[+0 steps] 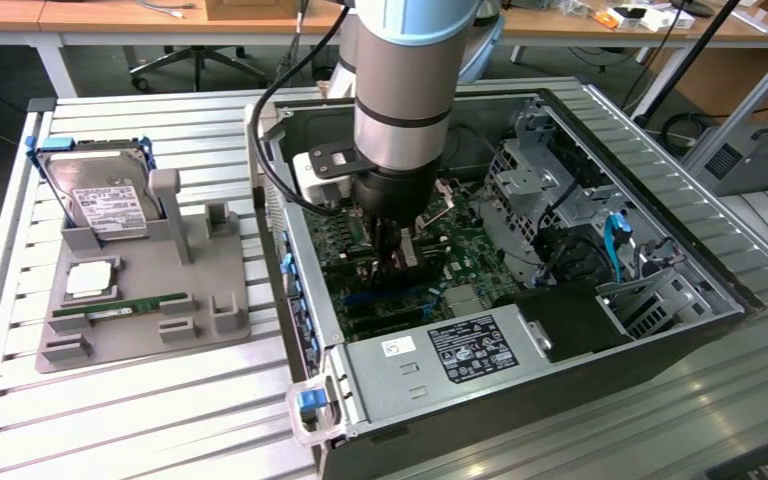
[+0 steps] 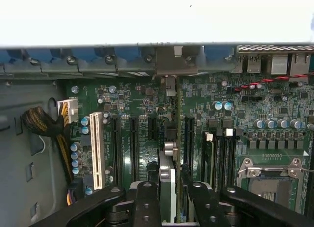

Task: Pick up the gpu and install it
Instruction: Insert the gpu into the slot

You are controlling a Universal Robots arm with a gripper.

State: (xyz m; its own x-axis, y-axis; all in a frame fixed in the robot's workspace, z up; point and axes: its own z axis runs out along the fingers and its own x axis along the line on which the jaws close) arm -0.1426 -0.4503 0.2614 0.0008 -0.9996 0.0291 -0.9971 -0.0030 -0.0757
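Observation:
My gripper reaches down into the open computer case, just above the green motherboard. In the wrist view the gripper is shut on the gpu. The card is seen edge-on as a thin green and pale board between the two black fingers. Its silver bracket end points toward the case's rear wall. The card hangs in line with the black expansion slots in the middle of the board. Whether its lower edge touches a slot is hidden by the card itself.
A grey fixture on the exterior view's left holds a hard drive and a RAM stick. Inside the case are the power supply, the drive cage, a white slot, the CPU socket and a cable bundle.

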